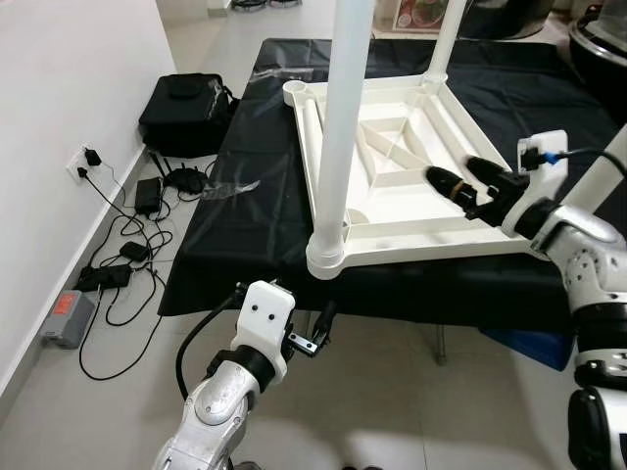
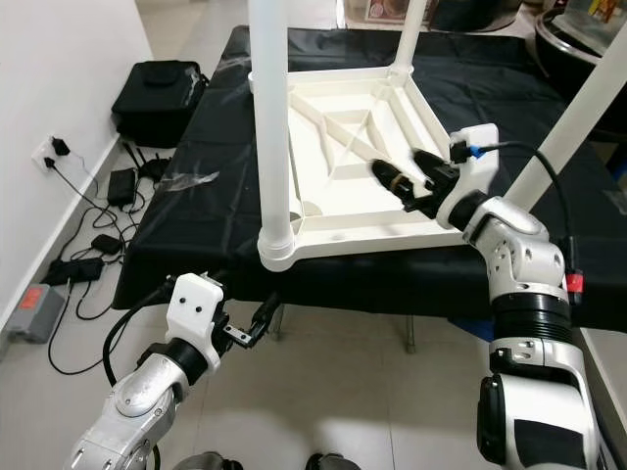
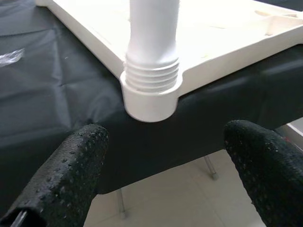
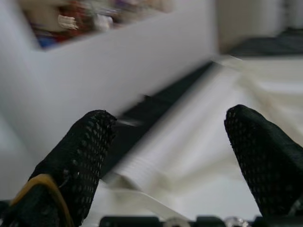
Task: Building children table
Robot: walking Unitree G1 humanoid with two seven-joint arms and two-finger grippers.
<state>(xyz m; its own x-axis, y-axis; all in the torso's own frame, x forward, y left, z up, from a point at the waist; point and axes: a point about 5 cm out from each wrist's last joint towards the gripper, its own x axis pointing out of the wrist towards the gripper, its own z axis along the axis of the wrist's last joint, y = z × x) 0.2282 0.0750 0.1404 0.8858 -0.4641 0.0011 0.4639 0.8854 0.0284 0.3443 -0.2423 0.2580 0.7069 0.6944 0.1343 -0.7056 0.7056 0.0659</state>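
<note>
One upturned white tabletop (image 1: 392, 186), three fitted legs (image 1: 341, 127), one black bag (image 1: 181, 110).

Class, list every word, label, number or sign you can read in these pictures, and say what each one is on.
No text here can be read.
Colourful printed picture at the far edge, behind the upturned white plastic table: too small and cut off to read.
Orange label on the grey box on the floor: too small.
</note>
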